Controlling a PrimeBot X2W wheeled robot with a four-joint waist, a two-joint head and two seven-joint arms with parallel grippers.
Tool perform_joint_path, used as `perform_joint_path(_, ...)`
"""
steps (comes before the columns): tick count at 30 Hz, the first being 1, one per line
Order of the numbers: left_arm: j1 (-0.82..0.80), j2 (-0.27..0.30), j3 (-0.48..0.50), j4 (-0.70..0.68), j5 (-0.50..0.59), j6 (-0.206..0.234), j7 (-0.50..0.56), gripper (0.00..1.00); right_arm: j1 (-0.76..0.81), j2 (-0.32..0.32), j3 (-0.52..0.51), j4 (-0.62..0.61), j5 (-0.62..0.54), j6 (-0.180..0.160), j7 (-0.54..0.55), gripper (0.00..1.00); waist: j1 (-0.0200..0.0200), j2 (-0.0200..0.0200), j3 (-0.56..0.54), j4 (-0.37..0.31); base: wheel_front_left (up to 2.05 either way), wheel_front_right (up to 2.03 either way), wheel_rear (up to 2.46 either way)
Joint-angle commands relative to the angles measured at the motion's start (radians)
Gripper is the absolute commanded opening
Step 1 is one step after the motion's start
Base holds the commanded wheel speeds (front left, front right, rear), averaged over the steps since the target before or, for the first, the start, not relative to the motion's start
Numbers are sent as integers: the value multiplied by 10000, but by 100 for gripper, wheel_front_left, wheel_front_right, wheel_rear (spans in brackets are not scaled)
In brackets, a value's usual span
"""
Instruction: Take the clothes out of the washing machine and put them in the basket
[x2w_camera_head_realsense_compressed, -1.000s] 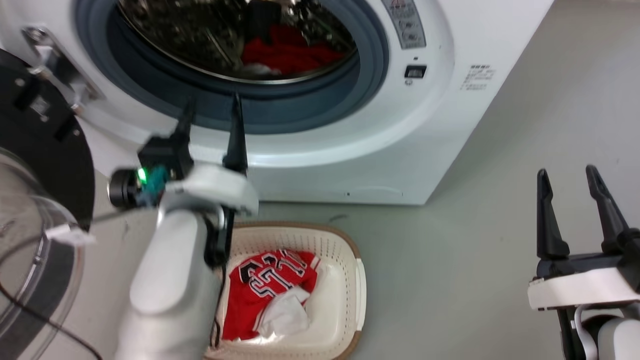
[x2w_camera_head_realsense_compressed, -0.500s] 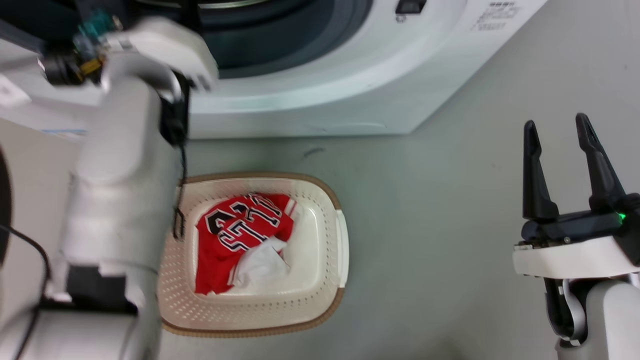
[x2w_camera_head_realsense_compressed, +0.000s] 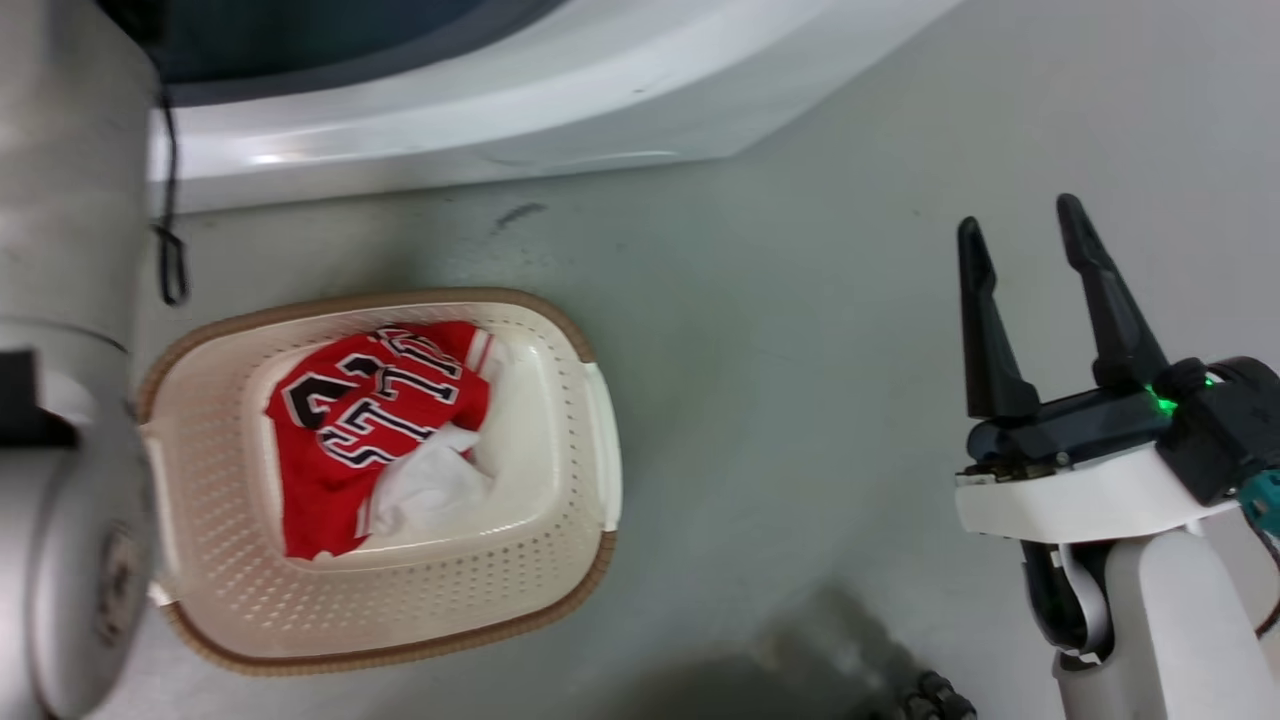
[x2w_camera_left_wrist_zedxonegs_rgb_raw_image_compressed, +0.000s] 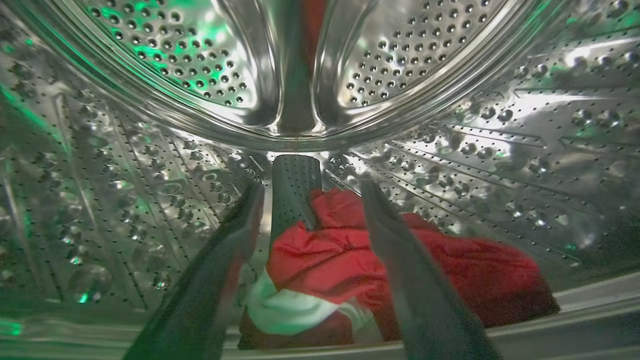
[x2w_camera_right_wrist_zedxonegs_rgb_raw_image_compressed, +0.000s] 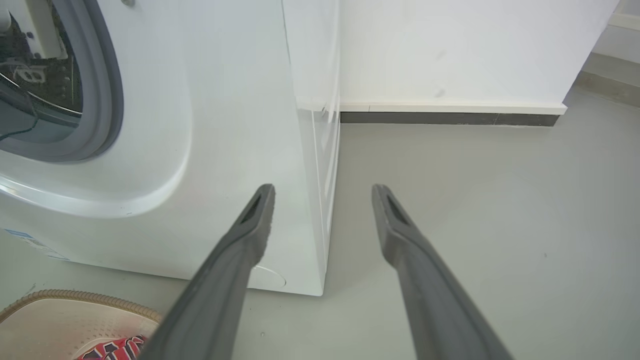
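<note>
Inside the washing machine's steel drum (x2w_camera_left_wrist_zedxonegs_rgb_raw_image_compressed: 450, 130), my left gripper (x2w_camera_left_wrist_zedxonegs_rgb_raw_image_compressed: 310, 192) is open, its fingers on either side of a crumpled red garment (x2w_camera_left_wrist_zedxonegs_rgb_raw_image_compressed: 330, 255) with white trim on the drum floor. In the head view the white washing machine (x2w_camera_head_realsense_compressed: 480, 100) runs along the top, with the left forearm (x2w_camera_head_realsense_compressed: 60, 200) reaching up into it. The cream basket (x2w_camera_head_realsense_compressed: 560, 500) sits on the floor below and holds a red jersey (x2w_camera_head_realsense_compressed: 350, 420) with black-and-white letters. My right gripper (x2w_camera_head_realsense_compressed: 1020, 225) hangs open over bare floor, far right of the basket.
Grey floor (x2w_camera_head_realsense_compressed: 780, 330) spreads between the basket and my right arm. In the right wrist view the machine's right side (x2w_camera_right_wrist_zedxonegs_rgb_raw_image_compressed: 315, 175) meets a white wall (x2w_camera_right_wrist_zedxonegs_rgb_raw_image_compressed: 450, 50) with a dark skirting strip. A corner of the basket (x2w_camera_right_wrist_zedxonegs_rgb_raw_image_compressed: 75, 320) shows at the lower left.
The head camera has tilted further down, so the drum opening has left the view. My left arm has pushed deeper into the machine. The right gripper remains open.
</note>
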Motion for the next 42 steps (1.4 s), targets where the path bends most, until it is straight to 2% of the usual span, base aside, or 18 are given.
perform_joint_path(1, -333, 150, -40, 159, 71, 14, 225, 100, -180, 11, 107, 63, 72, -7, -67, 100, -2, 0, 369, -397, 0, 0, 0)
perform_joint_path(9, -1793, 1058, -506, 867, 508, -110, 1924, 100, -363, 13, 762, 347, 623, -7, -142, 100, -2, 0, 1013, -1216, 0, 0, 0)
perform_joint_path(15, -2437, 1528, -650, 1187, 570, -179, 3194, 100, -413, 14, 1178, 262, 1017, -7, -150, 100, -2, 0, 1408, -1698, 0, 0, 0)
perform_joint_path(21, -2571, 1894, -775, 1437, 588, -100, 4365, 100, -300, 14, 1443, 187, 1244, -7, -140, 100, -2, 0, 1615, -2021, 0, 0, 0)
perform_joint_path(28, -2414, 2025, -881, 1595, 529, 92, 5542, 100, -216, 13, 1589, 168, 1379, -7, -142, 100, -2, 0, 1697, -2151, 0, 0, 0)
perform_joint_path(29, -2410, 2044, -889, 1490, 524, 149, 5480, 84, -223, 13, 1599, 175, 1399, -7, -142, 100, -2, 0, 1702, -2158, 0, 0, 0)
perform_joint_path(30, -2378, 2048, -884, 1411, 500, 216, 5441, 0, -228, 13, 1613, 180, 1421, -7, -142, 100, -2, 0, 1700, -2159, 0, 0, 0)
perform_joint_path(36, -2131, 2077, -788, 636, 360, 740, 4539, 0, -281, 13, 1705, 182, 1478, -7, -142, 100, -2, 0, 1574, -2142, 0, 0, 0)
perform_joint_path(42, -1761, 2121, -804, -152, 308, 950, 3419, 0, -283, 13, 1594, 185, 1366, -7, -142, 100, -2, 0, 1396, -2045, 0, 0, 0)
